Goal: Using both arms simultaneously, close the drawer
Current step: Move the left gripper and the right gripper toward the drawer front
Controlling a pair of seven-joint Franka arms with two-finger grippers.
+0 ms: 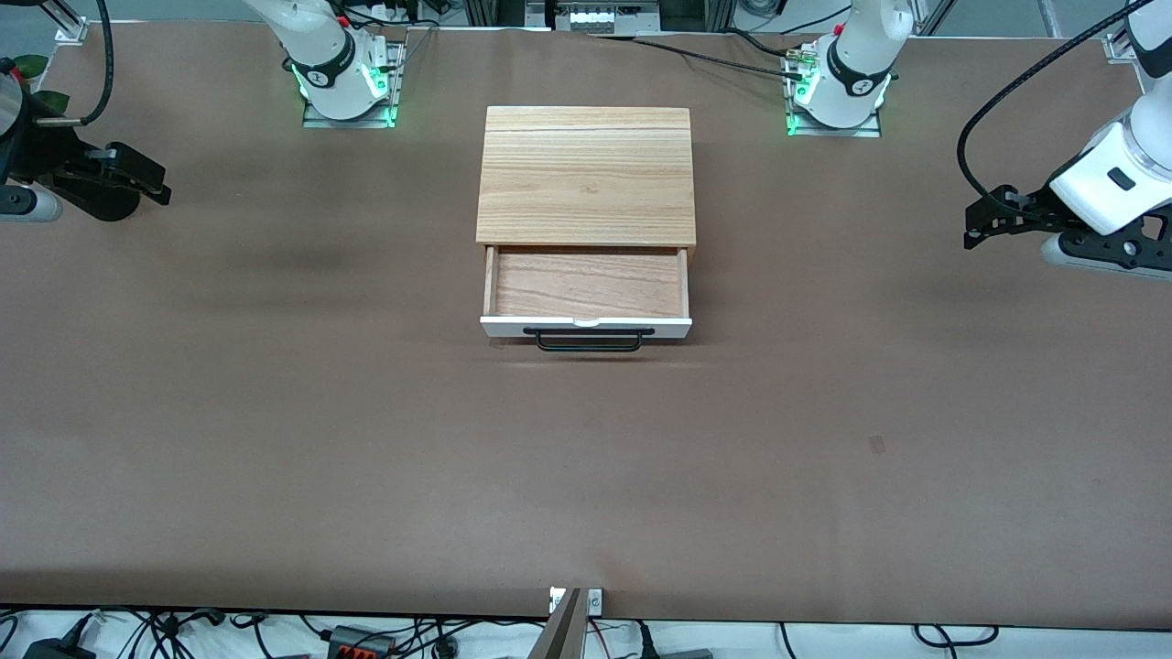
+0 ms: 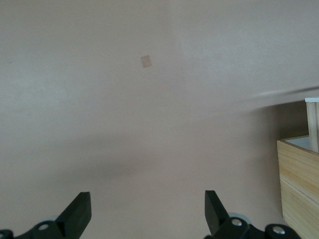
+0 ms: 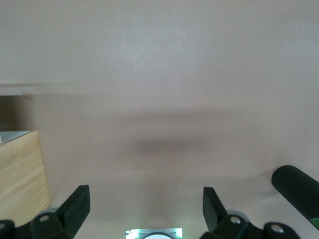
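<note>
the cabinet (image 1: 586,174) sits in the middle of the brown table (image 1: 275,412), between the two arm bases and a little nearer the front camera than they are. its plain wood top faces up. the drawer (image 1: 586,288) is pulled out of the cabinet toward the front camera, so its bare wooden floor shows. the white front panel (image 1: 586,326) runs along the drawer's near edge, and the black handle (image 1: 589,340) juts out from that panel over the table.

the left gripper (image 1: 984,224) hangs over the table at the left arm's end, well apart from the cabinet, with nothing in it. in the left wrist view its fingers (image 2: 79,211) stand wide apart over bare tabletop, and a wooden side of the cabinet (image 2: 299,174) shows at the edge of that view. a small pale mark (image 2: 145,60) lies on the table there.

the right gripper (image 1: 151,183) hangs over the table at the right arm's end, also well apart from the cabinet and holding nothing. the right wrist view shows its fingers (image 3: 77,206) spread wide, with a wooden side of the cabinet (image 3: 22,174) at the edge of that view.

neither gripper touches the drawer or the handle.
</note>
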